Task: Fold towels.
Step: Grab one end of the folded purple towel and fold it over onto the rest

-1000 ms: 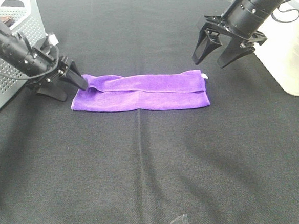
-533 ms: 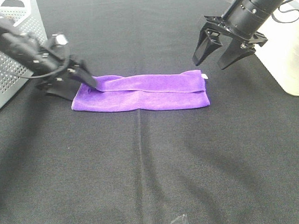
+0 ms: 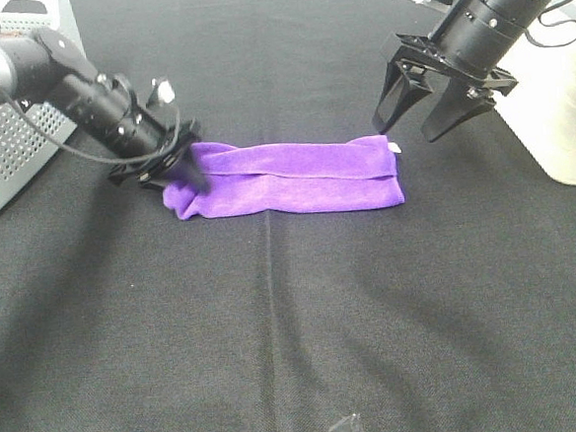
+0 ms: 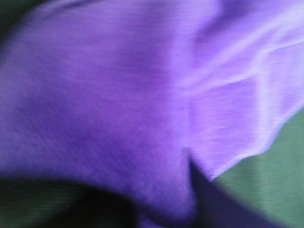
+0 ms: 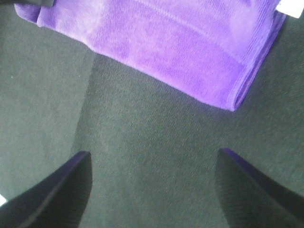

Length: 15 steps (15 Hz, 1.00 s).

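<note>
**A:** Towel work, then. How was that fold best done?

**B:** The purple microfibre towel (image 3: pixel 295 176) lay as a long folded strip on the black tabletop (image 3: pixel 276 326), with its white tag (image 3: pixel 394 147) at the right end. I judged the gripped left end should travel up and over towards the tag end, low and level. The edges wanted lining up before any release, and the tag end needed pinning so the strip could not slide.

**A:** And each claw?

**B:** The left claw (image 3: pixel 188 172) looked clenched on the bunched left end, and blurred purple filled its wrist view. The right claw (image 3: pixel 406 133) hung released, jaws spread wide, just above the tag end and touching nothing.
</note>
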Each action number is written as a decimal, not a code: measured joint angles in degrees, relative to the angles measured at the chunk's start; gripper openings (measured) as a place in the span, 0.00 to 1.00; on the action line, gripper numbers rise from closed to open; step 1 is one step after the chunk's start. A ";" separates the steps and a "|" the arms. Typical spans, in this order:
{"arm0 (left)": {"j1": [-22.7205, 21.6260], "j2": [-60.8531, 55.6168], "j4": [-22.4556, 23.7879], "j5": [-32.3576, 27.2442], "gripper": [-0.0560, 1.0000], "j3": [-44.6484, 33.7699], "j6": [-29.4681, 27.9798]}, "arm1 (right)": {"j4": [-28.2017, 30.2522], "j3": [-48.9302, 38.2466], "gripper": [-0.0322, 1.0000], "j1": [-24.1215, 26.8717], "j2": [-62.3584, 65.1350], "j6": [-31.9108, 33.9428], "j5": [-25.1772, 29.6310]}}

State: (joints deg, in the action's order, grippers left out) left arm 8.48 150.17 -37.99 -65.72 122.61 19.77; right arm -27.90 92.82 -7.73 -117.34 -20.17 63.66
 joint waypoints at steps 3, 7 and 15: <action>0.23 -0.86 3.27 -0.23 0.08 -0.06 -0.34 | 0.00 0.00 0.70 0.00 0.00 0.00 1.83; -0.80 -6.07 15.76 -3.32 0.08 -0.34 -0.69 | 0.00 0.00 0.70 0.00 0.00 0.00 5.21; 3.95 -13.87 22.17 -3.50 0.08 0.00 2.41 | -0.69 0.00 0.70 0.00 0.00 0.11 5.79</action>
State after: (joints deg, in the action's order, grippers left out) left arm 12.43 136.31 -15.81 -69.21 122.61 22.17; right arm -28.59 92.82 -7.73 -117.34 -20.05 69.44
